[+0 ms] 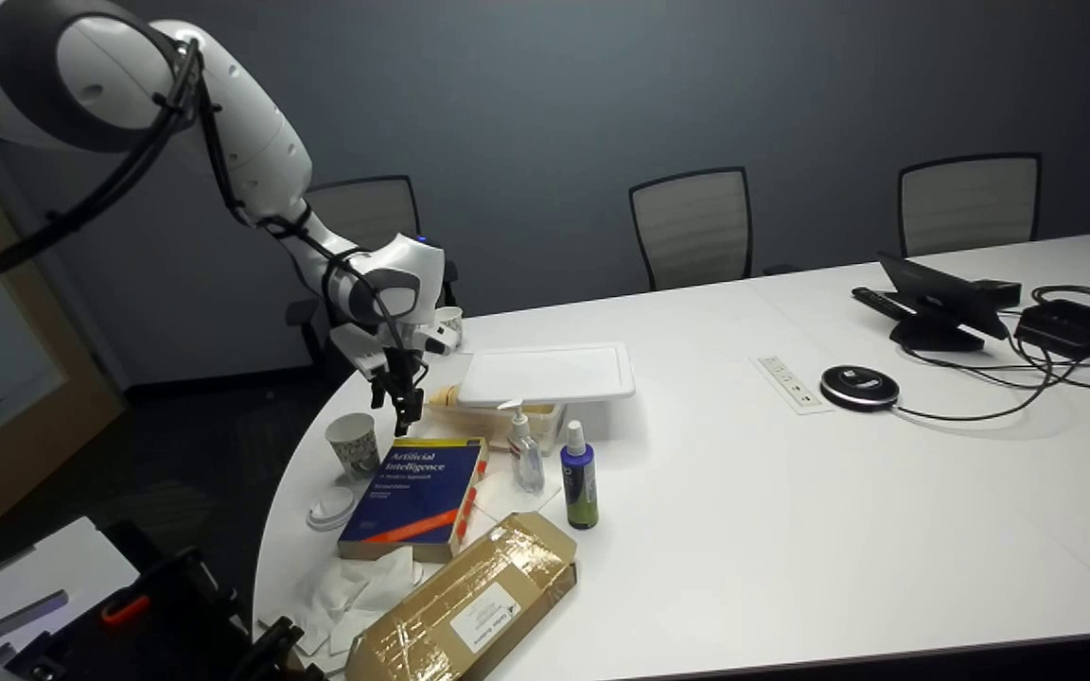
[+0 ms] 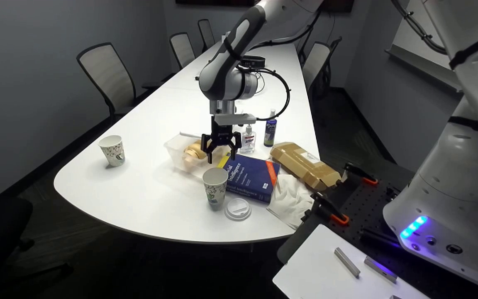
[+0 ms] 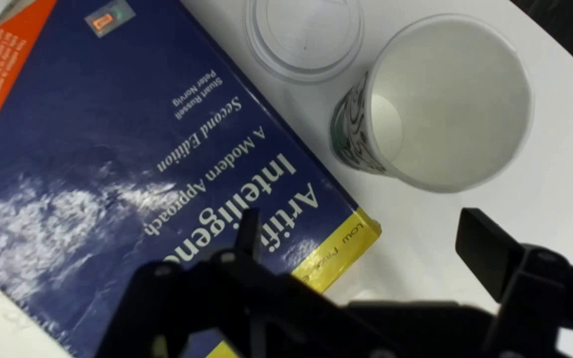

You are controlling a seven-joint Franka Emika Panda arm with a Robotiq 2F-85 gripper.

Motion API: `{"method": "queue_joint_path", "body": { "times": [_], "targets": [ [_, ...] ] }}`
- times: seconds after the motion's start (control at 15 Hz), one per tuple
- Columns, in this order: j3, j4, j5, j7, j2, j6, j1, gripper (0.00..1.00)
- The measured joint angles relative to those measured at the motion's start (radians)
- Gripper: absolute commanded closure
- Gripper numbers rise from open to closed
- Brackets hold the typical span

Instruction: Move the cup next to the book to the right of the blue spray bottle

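Observation:
The cup, a whitish paper cup with a dark leaf pattern, stands upright and open-topped beside the book in both exterior views (image 1: 353, 446) (image 2: 215, 189) and the wrist view (image 3: 450, 104). The dark blue book (image 1: 417, 497) (image 2: 249, 176) (image 3: 117, 124) lies flat, with an orange-red band and a yellow edge. The blue spray bottle (image 1: 580, 482) (image 2: 270, 132) stands upright on the book's far side from the cup; it is out of the wrist view. My gripper (image 1: 394, 413) (image 2: 221, 158) (image 3: 363, 231) is open and empty, above the book's yellow edge, apart from the cup.
A white lid (image 1: 331, 508) lies by the cup. A clear pump bottle (image 1: 526, 459) and a plastic container (image 2: 176, 153) with a white cover (image 1: 545, 374) stand near the book. A cardboard box (image 1: 469, 605), napkins (image 1: 356, 596) and another patterned cup (image 2: 113, 150) are on the table.

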Motion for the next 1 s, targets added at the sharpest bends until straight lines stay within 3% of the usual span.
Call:
{"method": "queue_joint_path", "body": {
  "times": [0.73, 1.0],
  "targets": [
    [0.048, -0.171, 0.101, 0.002, -0.034, 0.226, 0.019, 0.0],
    [0.09, -0.237, 0.151, -0.01, -0.061, 0.363, -0.014, 0.0]
  ]
}}
